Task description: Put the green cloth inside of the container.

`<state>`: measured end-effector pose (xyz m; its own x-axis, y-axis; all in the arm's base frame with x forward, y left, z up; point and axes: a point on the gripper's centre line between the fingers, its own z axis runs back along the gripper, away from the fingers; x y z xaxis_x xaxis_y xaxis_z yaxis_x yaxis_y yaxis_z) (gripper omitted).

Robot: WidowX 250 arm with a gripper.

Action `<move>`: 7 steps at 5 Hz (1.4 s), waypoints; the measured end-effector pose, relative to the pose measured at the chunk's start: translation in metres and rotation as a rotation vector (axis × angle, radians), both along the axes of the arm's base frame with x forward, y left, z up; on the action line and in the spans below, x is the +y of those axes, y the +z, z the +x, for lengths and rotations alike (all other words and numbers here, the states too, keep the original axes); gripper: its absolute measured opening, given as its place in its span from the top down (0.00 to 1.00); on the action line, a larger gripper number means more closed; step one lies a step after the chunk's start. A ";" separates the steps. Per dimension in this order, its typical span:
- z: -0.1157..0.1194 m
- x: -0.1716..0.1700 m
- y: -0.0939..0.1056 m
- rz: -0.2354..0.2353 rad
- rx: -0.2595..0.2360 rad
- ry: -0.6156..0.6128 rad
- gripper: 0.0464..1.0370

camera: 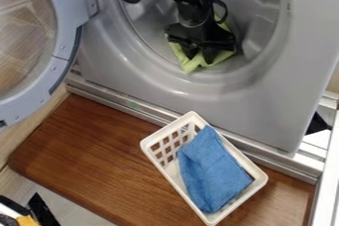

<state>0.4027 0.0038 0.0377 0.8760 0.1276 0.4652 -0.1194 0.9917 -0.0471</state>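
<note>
The black gripper (200, 55) hangs inside the round grey opening of the washing machine, low in the drum. Its two fingers stand apart, pointing down at the light green cloth (197, 63). That cloth lies crumpled at the drum's lower part and shows below and on both sides of the gripper, which covers its middle. In front of the machine is a white plastic basket (157, 158) with lattice walls, set at an angle. A folded blue cloth (213, 173) lies in it.
The machine's round door (63, 51) stands swung out at the left. A raised rim (179, 87) surrounds the opening. The basket rests on a brown wooden board (86, 145), and a metal rail (122, 102) runs between board and machine. A black and yellow object (25, 220) is at the lower left.
</note>
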 end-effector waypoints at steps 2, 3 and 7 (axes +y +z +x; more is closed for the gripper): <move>-0.002 -0.001 -0.002 0.001 0.002 -0.003 0.95; -0.003 -0.004 0.003 0.005 -0.003 -0.011 0.96; -0.059 -0.034 0.079 0.057 -0.120 -0.004 0.96</move>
